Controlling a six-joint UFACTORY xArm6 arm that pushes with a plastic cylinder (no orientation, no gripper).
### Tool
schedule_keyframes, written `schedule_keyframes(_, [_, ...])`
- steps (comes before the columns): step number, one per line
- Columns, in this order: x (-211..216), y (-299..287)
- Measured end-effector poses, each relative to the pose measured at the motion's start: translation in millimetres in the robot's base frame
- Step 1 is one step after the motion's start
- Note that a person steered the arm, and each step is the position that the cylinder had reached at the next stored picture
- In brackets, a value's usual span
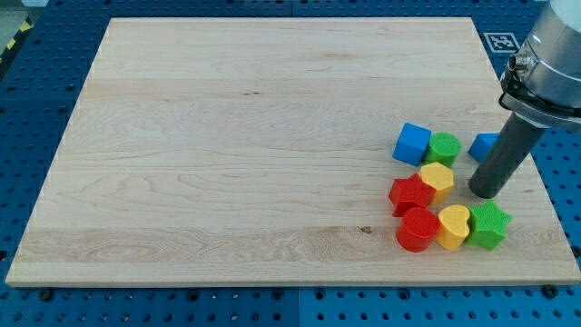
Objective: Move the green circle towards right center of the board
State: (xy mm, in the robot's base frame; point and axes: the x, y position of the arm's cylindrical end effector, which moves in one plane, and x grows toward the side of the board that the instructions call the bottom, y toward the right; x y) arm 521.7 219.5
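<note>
The green circle (pixel 445 147) sits on the wooden board (pixel 227 136) at the view's right, touching a blue cube (pixel 411 143) on its left. My tip (pixel 485 193) rests on the board to the right of and slightly below the green circle, a short gap away. Part of a blue block (pixel 482 145) shows behind the rod. Below the circle lie a yellow block (pixel 438 178), a red block (pixel 409 194), a red cylinder (pixel 418 228), a yellow heart (pixel 453 226) and a green star (pixel 487 224).
The board's right edge (pixel 536 173) runs close to the rod. A blue perforated table (pixel 36 82) surrounds the board. A fiducial marker (pixel 501 41) lies at the top right.
</note>
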Motion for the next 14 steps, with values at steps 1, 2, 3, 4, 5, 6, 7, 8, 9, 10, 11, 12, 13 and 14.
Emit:
schedule_keyframes(1, [-6,-14])
schedule_keyframes(2, [-17,-22])
schedule_keyframes(3, [-35,-53])
schedule_keyframes(4, [-69,-62])
schedule_keyframes(5, [-75,-52])
schedule_keyframes(6, [-71,-44])
schedule_keyframes(7, [-71,-39])
schedule_keyframes(8, [-71,-38])
schedule_keyframes(9, [-89,-24])
schedule_keyframes(10, [-90,-23])
schedule_keyframes(11, [-95,-23])
schedule_keyframes(12, [-98,-23])
schedule_keyframes(13, [-96,-23])
schedule_keyframes(14, [-96,-23])
